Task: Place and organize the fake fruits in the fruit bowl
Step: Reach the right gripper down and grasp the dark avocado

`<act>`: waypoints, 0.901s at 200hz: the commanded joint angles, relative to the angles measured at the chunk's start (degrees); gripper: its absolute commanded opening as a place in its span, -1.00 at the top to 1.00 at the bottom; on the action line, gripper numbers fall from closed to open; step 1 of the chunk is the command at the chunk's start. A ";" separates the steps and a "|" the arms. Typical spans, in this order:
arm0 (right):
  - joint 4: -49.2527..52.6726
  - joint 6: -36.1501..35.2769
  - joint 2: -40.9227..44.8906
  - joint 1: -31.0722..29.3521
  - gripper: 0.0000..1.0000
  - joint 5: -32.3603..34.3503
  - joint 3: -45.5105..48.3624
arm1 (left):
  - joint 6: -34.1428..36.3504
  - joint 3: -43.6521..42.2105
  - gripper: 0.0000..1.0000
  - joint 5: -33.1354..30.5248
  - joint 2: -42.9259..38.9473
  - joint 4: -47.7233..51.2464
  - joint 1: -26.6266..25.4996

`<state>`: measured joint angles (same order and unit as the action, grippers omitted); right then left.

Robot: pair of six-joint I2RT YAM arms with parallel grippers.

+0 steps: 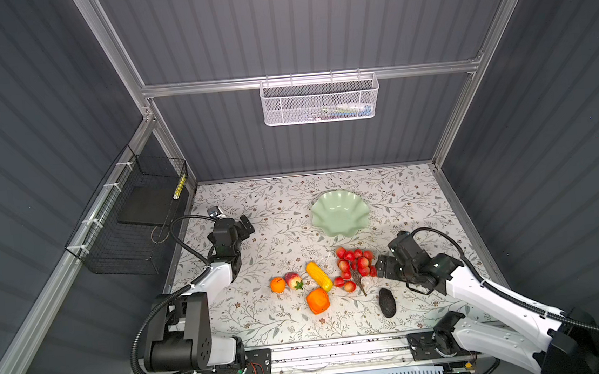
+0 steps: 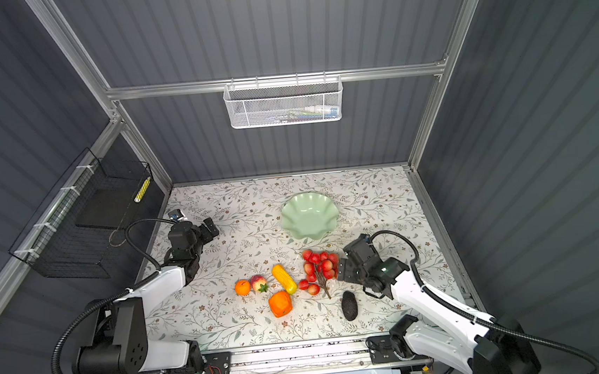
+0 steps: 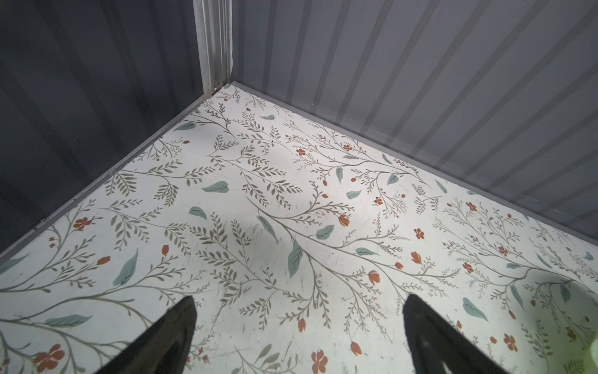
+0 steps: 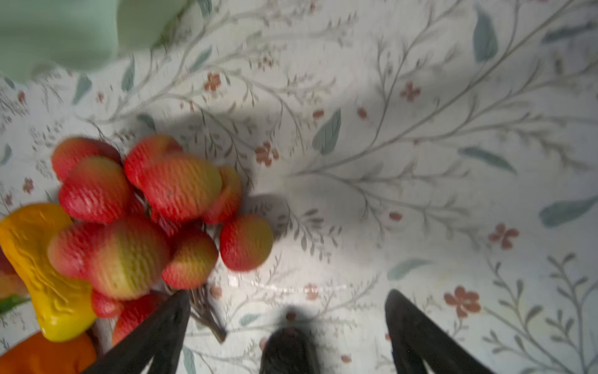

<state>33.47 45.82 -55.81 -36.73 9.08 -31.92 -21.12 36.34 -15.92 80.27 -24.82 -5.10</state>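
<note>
Right gripper [image 4: 289,292]: jaws spread wide, holding nothing. Berry bunch [image 4: 145,210] lies just outside one finger; contact unclear. Left gripper [image 3: 300,295]: jaws spread, over table [image 3: 291,194].

Bare tabletop [image 1: 401,194] lies open left, right and behind the green bowl [image 1: 340,212]. In front, past a narrow gap, the berry bunch [image 1: 355,268], yellow fruit [image 1: 319,276] and orange block [image 1: 318,300] crowd the middle closely together.

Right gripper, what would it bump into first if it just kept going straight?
Probably the berry bunch: the right gripper points at it, one finger by its stem. Depth is unclear.
</note>
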 commanded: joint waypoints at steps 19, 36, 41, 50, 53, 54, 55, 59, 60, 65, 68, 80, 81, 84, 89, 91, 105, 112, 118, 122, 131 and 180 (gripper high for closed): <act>5.77 14.46 -0.01 -11.09 -0.77 0.65 3.76 | -1.47 1.28 -0.99 2.11 0.50 0.04 -0.08; 4.83 16.92 -2.25 -14.26 -0.69 0.99 4.45 | -1.62 1.20 -0.99 2.39 0.39 0.10 -0.08; 4.44 17.33 -3.10 -14.77 -0.66 1.25 4.54 | -1.58 1.22 -0.99 2.44 0.41 0.07 -0.08; 3.99 17.63 -4.46 -15.52 -0.56 1.95 4.42 | -1.65 1.28 -0.99 2.46 0.41 0.10 -0.08; 3.93 17.63 -4.70 -15.62 -0.55 2.14 4.37 | -1.64 1.28 -0.99 2.44 0.41 0.06 -0.08; 3.83 17.63 -4.91 -15.75 -0.52 2.31 4.34 | -1.64 1.28 -0.99 2.46 0.37 0.14 -0.08; 3.83 17.63 -4.91 -15.75 -0.52 2.31 4.34 | -1.68 1.28 -0.99 2.47 0.35 0.13 -0.08; 3.80 17.72 -5.35 -15.94 -0.49 2.78 4.13 | -1.64 1.28 -1.00 2.60 0.33 0.25 -0.08; 3.80 17.72 -5.44 -15.97 -0.48 2.96 4.14 | -1.64 1.28 -0.99 2.67 0.28 0.27 -0.08; 3.79 17.72 -5.82 -16.15 -0.43 3.51 3.96 | -1.74 1.28 -0.99 2.80 0.24 0.35 -0.08; 3.67 17.71 -6.00 -16.22 -0.41 3.76 3.93 | -1.73 1.28 -0.99 2.80 0.16 0.38 -0.08; 3.37 17.55 -6.41 -16.35 -0.29 4.35 3.87 | -1.66 1.24 -0.99 2.83 -0.07 0.67 -0.08; 3.40 17.55 -6.41 -16.36 -0.27 4.40 3.83 | -1.65 1.26 -0.99 2.83 -0.09 0.70 -0.08; 3.31 17.45 -6.41 -16.36 -0.24 4.55 3.81 | -1.64 1.27 -0.99 2.83 -0.11 0.78 -0.08; 3.47 17.38 -6.25 -16.36 -0.17 4.80 3.83 | -1.64 1.11 -0.99 2.79 -0.20 0.85 -0.08; 3.56 17.31 -6.13 -16.42 -0.14 4.91 3.77 | -1.66 1.04 -0.99 2.80 -0.27 0.90 -0.08; 4.14 16.70 -4.93 -16.51 0.09 6.21 3.50 | -1.75 0.65 -0.99 2.63 -0.46 0.98 -0.08; 4.67 16.19 -4.05 -16.43 0.18 7.08 3.17 | -1.98 0.58 -0.99 2.60 -0.49 1.00 -0.08; 5.44 15.74 -3.13 -16.44 0.23 8.15 2.61 | -2.20 0.40 -0.99 2.70 -0.61 0.88 -0.08; 6.37 15.28 -2.30 -16.44 0.26 9.24 1.91 | -2.42 0.32 -0.99 2.76 -0.58 0.88 -0.08; 8.15 14.05 -0.98 -16.44 0.30 11.18 0.28 | -2.64 0.22 -0.99 2.99 -0.56 0.82 -0.08; 5.84 -2.32 1.10 -9.00 0.38 17.92 -12.83 | -4.27 0.41 -0.99 3.65 -0.23 1.00 -0.08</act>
<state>42.76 54.92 -54.50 -51.05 22.28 -38.74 -23.40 36.34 -13.02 80.27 -24.38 -5.10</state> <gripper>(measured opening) 0.455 0.997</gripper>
